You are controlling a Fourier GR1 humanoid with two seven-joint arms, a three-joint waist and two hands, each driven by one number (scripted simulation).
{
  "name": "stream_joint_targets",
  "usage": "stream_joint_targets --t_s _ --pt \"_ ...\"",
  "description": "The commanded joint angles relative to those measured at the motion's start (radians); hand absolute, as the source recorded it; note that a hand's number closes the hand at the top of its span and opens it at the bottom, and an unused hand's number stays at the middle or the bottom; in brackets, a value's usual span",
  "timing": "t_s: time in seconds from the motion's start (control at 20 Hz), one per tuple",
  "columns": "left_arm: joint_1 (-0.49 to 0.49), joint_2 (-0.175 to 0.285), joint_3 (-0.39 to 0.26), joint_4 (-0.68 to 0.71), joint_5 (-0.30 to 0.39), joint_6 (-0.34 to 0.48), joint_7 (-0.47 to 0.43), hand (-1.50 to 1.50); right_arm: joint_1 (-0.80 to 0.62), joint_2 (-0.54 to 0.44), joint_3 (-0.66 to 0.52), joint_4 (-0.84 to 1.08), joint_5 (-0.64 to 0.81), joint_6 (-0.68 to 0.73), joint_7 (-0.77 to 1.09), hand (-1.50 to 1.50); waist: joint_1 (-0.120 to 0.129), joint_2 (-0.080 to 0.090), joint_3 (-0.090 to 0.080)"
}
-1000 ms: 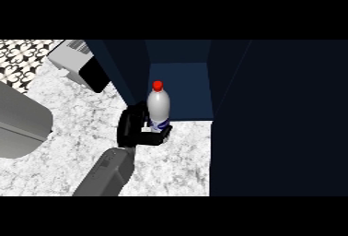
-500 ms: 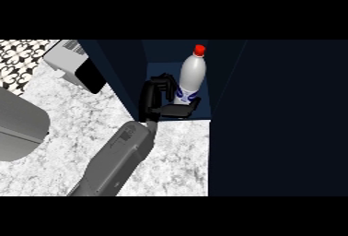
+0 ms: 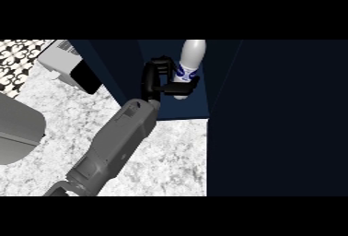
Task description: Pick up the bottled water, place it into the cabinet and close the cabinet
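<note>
Grasping the bottled water [image 3: 190, 57] with the left hand [image 3: 153, 79], inside the open front of the cabinet [image 3: 221, 83]. Curling the black fingers [image 3: 182, 88] round the lower part of the bottle, just under its blue-printed label [image 3: 187, 71], with the palm standing at the left of the bottle. Holding the bottle nearly upright, only leaning a little, with the white neck running up to the top edge of the view and so hiding the cap. Not being able to tell whether the bottom of the bottle is touching the cabinet floor or hanging just over it. Showing the bottle fully within the cabinet, between its two dark blue side walls.

Slanting the grey forearm [image 3: 115, 143] over the table [image 3: 170, 156] in front of the cabinet, with the wrist arriving just at the front edge of the cabinet floor.

Seeing a large dark panel [image 3: 279, 120] directly at the right of the cabinet's opening; not being able to say whether it is the door. Seeing also a white box [image 3: 61, 60] with a black face on the table at the left of the cabinet, close to its left wall. Noticing further left of the cabinet a rounded pale grey shape [image 3: 17, 133], cut by the view's edge, without being able to tell what it is.
</note>
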Motion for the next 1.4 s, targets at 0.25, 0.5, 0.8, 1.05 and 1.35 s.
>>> stream_joint_targets --t_s 0.25,0.5,0.8,1.05,1.35 --pt "-0.066 -0.001 0.013 0.267 -0.051 0.089 -0.032 1.50 0.017 -0.008 -0.030 -0.101 -0.144 0.012 0.053 -1.50 -0.017 0.011 -0.001" --pt "-0.142 0.013 0.121 0.337 -0.010 0.088 -0.098 1.50 -0.033 -0.003 -0.029 -0.018 -0.107 0.025 0.027 -1.50 -0.023 0.018 -0.002" --pt "-0.177 0.071 0.092 0.423 -0.065 0.114 -0.128 -1.50 -0.021 -0.004 -0.033 -0.028 -0.124 0.056 -0.014 -1.50 -0.052 0.026 -0.001" --pt "-0.204 0.056 0.087 0.463 -0.087 0.169 -0.159 -1.50 0.007 0.003 -0.013 -0.025 -0.089 0.062 -0.012 -1.50 -0.060 0.026 -0.002" --pt "-0.245 0.075 0.118 0.452 -0.065 0.080 -0.145 -1.50 0.032 -0.016 -0.003 -0.031 -0.098 0.093 -0.008 -1.50 -0.050 0.020 -0.002"
